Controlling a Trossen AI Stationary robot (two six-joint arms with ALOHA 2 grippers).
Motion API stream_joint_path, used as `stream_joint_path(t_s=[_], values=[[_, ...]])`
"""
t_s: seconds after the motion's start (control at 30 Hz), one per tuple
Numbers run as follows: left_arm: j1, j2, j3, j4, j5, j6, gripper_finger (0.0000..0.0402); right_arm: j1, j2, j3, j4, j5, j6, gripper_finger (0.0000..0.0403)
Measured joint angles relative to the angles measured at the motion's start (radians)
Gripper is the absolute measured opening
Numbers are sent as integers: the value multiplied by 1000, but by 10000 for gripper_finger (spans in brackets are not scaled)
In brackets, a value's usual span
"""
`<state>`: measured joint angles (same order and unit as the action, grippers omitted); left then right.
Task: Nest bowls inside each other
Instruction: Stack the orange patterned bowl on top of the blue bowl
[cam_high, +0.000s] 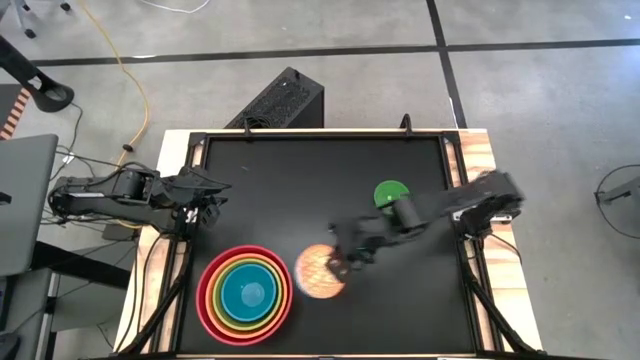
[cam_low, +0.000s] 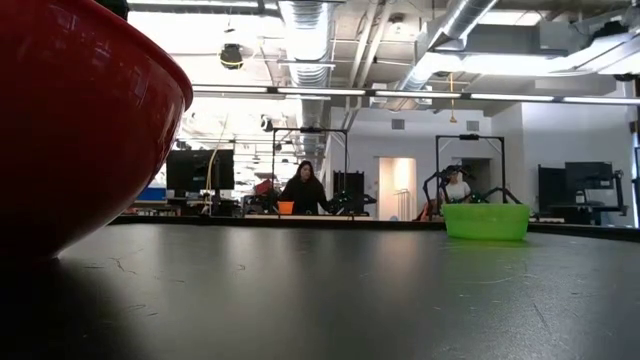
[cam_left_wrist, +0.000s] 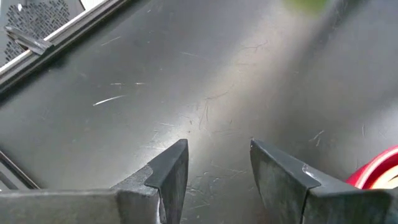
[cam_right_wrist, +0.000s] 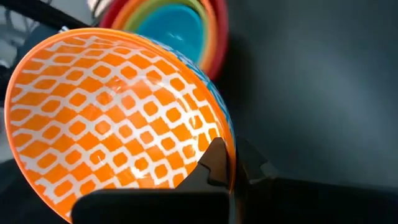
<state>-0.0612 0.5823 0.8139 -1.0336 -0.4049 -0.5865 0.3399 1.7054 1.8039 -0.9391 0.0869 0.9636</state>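
Observation:
A stack of nested bowls (cam_high: 245, 292) stands near the table's front left: red outermost, then orange, lime green and blue; its red wall (cam_low: 70, 110) fills the left of the low view. A patterned bowl (cam_high: 318, 272), orange with white lattice inside, hangs just right of the stack, with my right gripper (cam_high: 345, 262) shut on it. The smallest bright green bowl (cam_high: 391, 194) rests on its base farther back at the right (cam_low: 487, 220). At the table's left edge my left gripper (cam_high: 205, 207) stands open over bare table (cam_left_wrist: 219, 155). My right gripper (cam_right_wrist: 233, 158) pinches the patterned bowl's rim (cam_right_wrist: 230, 140), one finger inside the bowl (cam_right_wrist: 211, 163) and one outside. The fingers come slanting down from the table's right. The bowl sits tilted with its opening turned toward the wrist; the low view shows none of it on the table.
A black table top (cam_high: 320, 170) with a raised frame carries everything. A dark box (cam_high: 280, 100) stands on the floor behind the far edge. A laptop (cam_high: 20, 200) lies off the table's left side. People sit far behind in the room (cam_low: 303, 190).

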Motion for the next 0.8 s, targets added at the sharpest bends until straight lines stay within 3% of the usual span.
stream_joint_path(t_s=[0.1, 0.3, 0.43, 0.8], values=[[0, 0, 0, 0, 0, 0, 162, -37, 172, 191, 25, -23, -136, 1], [0, 0, 0, 0, 0, 18, 162, -111, 494, 558, 98, -202, -306, 0], [0, 0, 0, -4, 0, 18, 162, -146, 529, 445, 338, -318, -284, 0], [0, 15, 0, -3, -9, 13, 162, -152, 647, 445, 530, -314, -281, 0]])
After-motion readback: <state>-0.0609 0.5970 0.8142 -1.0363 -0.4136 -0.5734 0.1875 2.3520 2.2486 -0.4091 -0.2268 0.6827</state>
